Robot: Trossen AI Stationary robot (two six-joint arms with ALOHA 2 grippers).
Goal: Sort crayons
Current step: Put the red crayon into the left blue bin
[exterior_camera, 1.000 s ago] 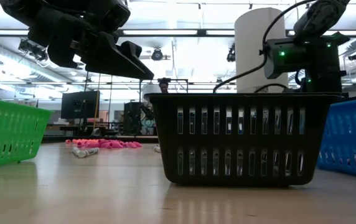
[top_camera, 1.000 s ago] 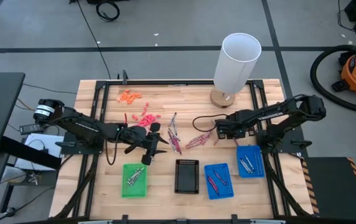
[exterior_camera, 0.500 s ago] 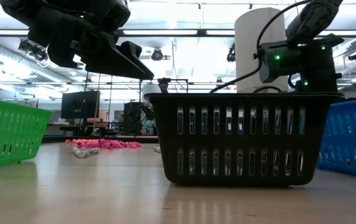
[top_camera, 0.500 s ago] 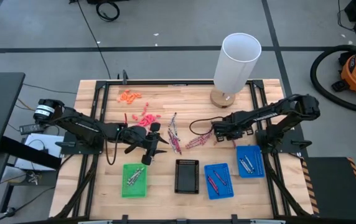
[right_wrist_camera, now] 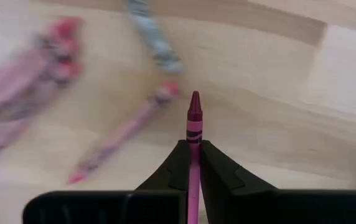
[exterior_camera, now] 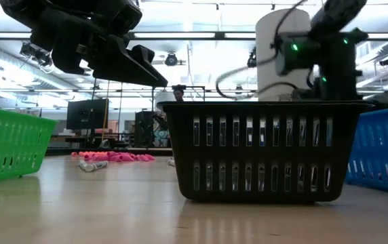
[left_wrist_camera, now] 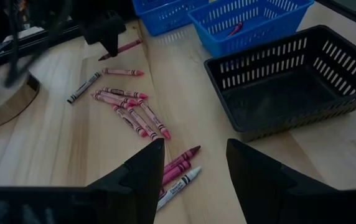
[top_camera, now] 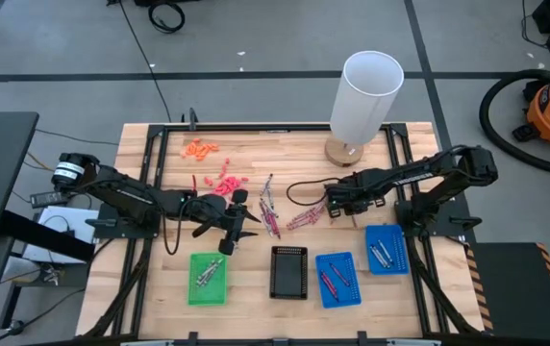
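Crayon sits pinched between the closed fingers of the right gripper, above the loose crayons in the table's middle; though held near its middle, it could twist or slip out during the carry. The blue trays are near with free table between, while the left gripper hangs partly open and empty beside the black basket.
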